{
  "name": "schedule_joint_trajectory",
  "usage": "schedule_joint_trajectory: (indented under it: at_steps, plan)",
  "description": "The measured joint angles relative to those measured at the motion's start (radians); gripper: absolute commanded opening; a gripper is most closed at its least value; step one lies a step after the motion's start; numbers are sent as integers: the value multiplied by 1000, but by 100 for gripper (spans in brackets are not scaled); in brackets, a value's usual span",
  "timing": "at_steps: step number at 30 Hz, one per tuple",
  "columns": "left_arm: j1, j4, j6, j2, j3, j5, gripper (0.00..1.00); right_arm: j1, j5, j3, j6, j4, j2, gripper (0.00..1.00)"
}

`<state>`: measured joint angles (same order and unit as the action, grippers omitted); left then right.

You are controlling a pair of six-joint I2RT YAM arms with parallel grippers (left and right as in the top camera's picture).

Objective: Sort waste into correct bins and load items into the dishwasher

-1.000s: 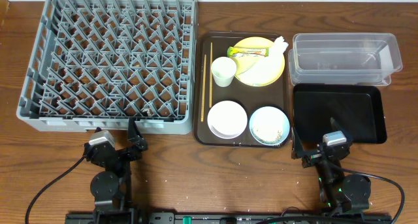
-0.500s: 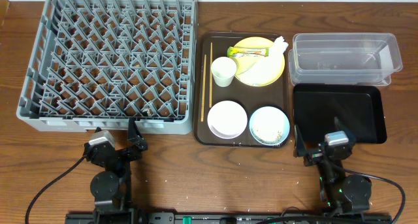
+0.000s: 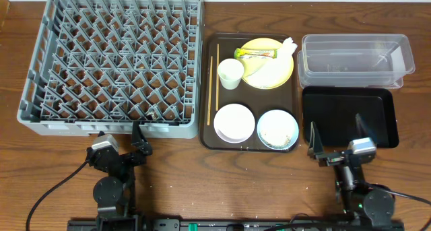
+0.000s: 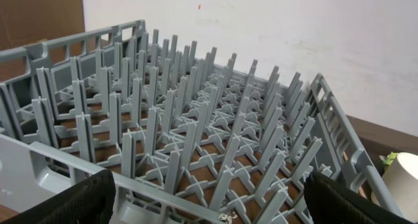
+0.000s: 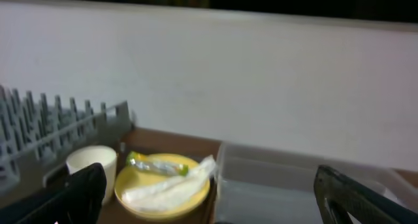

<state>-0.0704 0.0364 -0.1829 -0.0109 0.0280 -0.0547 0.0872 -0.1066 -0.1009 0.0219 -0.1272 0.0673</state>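
— Has any of it been sorted yet?

— Not from where I stand. The rack (image 3: 108, 128) on the left has nothing among its pegs. The tub (image 3: 353, 37) and the black tray (image 3: 347, 113) on the right are bare too.

— So where is everything?

— All on the brown tray (image 3: 256, 97) between them. The wrapper (image 3: 256, 54) and napkin (image 3: 288, 48) lie on the plate (image 3: 273, 76), and the cup (image 3: 230, 73) stands just beside it. Nearer the arms are the white bowl (image 3: 234, 122) and the blue bowl (image 3: 260, 128), which has rice (image 3: 278, 130) scattered inside. The chopsticks (image 3: 210, 89) lie along the tray's left edge.

— And the arms?

— Both are raised at the near edge, touching nothing. The left gripper (image 3: 119, 137) has its fingers spread wide, facing the rack's front wall. The right gripper (image 3: 337, 133) is just as wide, by the near edge of the black tray, and it holds nothing.

— Then the whole job is ahead?

— I'd say so: three sorts of waste to bin, five sorts of dishes to rack. The rice looks the fiddliest.

— What's the room like?

— A dark wooden table (image 3: 202, 184) with a few pale specks near the front, and a plain white wall (image 4: 294, 28) behind the rack
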Motion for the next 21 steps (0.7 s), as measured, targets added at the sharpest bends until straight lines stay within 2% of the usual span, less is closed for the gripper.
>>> schedule_joint_trajectory:
  at_steps: [8, 15, 16, 21]
  plan:
    - [0, 0, 0, 0, 0, 0, 93, 0, -113, -301, -13, 26, 287, 99]
    - [0, 0, 0, 0, 0, 0, 93, 0, -316, -602, -15, 217, 665, 99]
    - [0, 0, 0, 0, 0, 0, 93, 0, -364, -685, -15, 248, 773, 99]
    - [0, 0, 0, 0, 0, 0, 93, 0, -481, -966, -10, 410, 1043, 99]
